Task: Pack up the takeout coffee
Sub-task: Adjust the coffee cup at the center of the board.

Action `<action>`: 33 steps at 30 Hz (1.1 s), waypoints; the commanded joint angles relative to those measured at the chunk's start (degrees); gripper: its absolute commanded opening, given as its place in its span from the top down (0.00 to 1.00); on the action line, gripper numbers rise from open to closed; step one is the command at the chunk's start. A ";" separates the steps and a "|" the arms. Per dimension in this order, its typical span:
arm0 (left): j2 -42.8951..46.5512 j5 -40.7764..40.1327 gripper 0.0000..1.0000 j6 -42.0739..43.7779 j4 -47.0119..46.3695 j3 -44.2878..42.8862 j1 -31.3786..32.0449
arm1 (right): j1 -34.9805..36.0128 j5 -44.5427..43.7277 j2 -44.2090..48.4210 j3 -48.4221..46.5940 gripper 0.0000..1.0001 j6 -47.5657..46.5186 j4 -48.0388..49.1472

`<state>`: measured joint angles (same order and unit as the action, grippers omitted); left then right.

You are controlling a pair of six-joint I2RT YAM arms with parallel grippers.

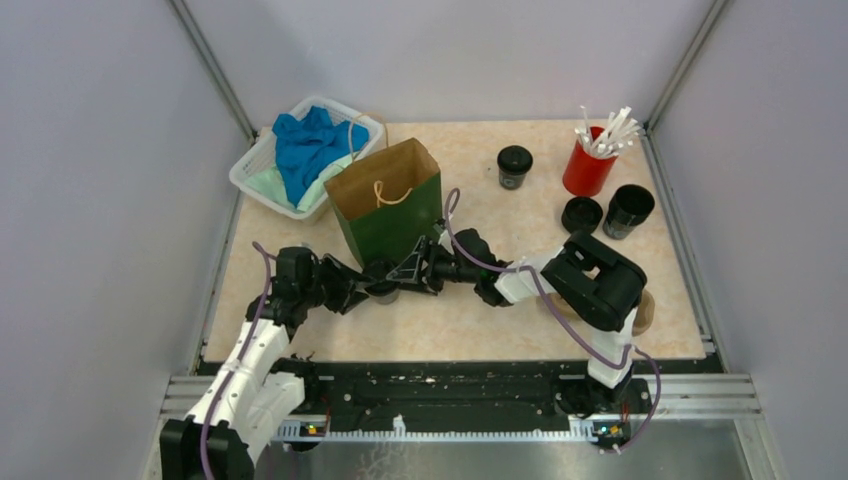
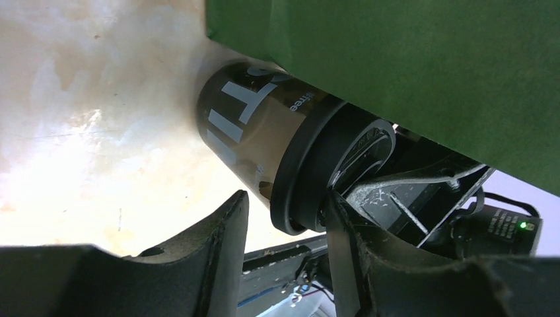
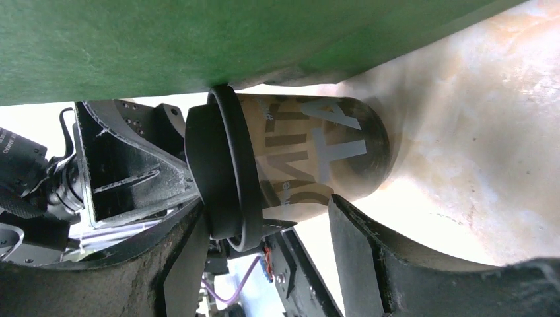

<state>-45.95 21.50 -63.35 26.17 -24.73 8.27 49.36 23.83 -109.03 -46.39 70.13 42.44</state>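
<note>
Cup (image 1: 383, 291): on bench (image 1: 470, 325), just beside bag (image 1: 385, 205). Left fingers (image 2: 221, 244), right fingers (image 3: 356, 231): apart, straddling cup; clamped or not, cannot tell. Step: fitting lid. Next: finish with lid, let go, cup still on bench.

Blue cloth (image 1: 305, 145) fills basket (image 1: 252, 165); red cup (image 1: 585, 172) holds sticks (image 1: 610, 135).

You get bright, even overhead light in the top view, with only soft shadows. In both wrist views the table (image 2: 79, 132) glares to a washed-out pale, and the near fingers (image 3: 396, 264) sit dark and out of focus.
</note>
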 commanded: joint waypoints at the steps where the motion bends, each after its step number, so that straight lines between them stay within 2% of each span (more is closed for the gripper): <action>1: -7.87 -9.10 0.50 0.53 13.05 8.59 0.63 | 0.22 -5.05 -1.80 3.39 0.38 -3.22 -9.04; 4: -8.60 -11.13 0.49 -0.62 13.68 7.92 0.60 | -0.20 -5.36 -1.88 5.20 0.38 -2.01 -7.69; 10: -6.58 -9.77 0.48 -2.62 14.29 9.25 0.60 | -1.35 -6.08 -0.65 7.17 0.39 -1.27 -7.88; 17: -3.71 -5.95 0.40 -3.73 13.49 11.24 0.60 | -2.94 -7.35 3.81 4.61 0.38 -4.87 -15.43; 20: -4.81 -4.20 0.43 1.42 9.92 8.65 0.69 | -4.74 -4.67 5.16 3.22 0.38 -6.55 -17.40; 22: -6.64 -5.26 0.37 6.68 12.05 4.48 0.69 | -5.20 -2.15 5.29 1.76 0.38 -8.27 -18.68; 25: -5.97 -3.36 0.20 12.16 10.24 0.00 0.69 | -5.59 1.19 5.12 1.96 0.38 -7.62 -16.51; 29: -2.69 4.80 0.07 13.16 0.14 -0.52 0.69 | -6.46 4.06 4.53 1.52 0.38 -7.30 -15.47; 33: -0.81 12.40 0.01 12.11 -12.33 1.67 0.60 | -7.26 4.99 4.49 1.17 0.38 -6.88 -14.48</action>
<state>-48.23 27.27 -54.04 23.05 -25.06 8.80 43.66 28.82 -103.59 -45.10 65.60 33.39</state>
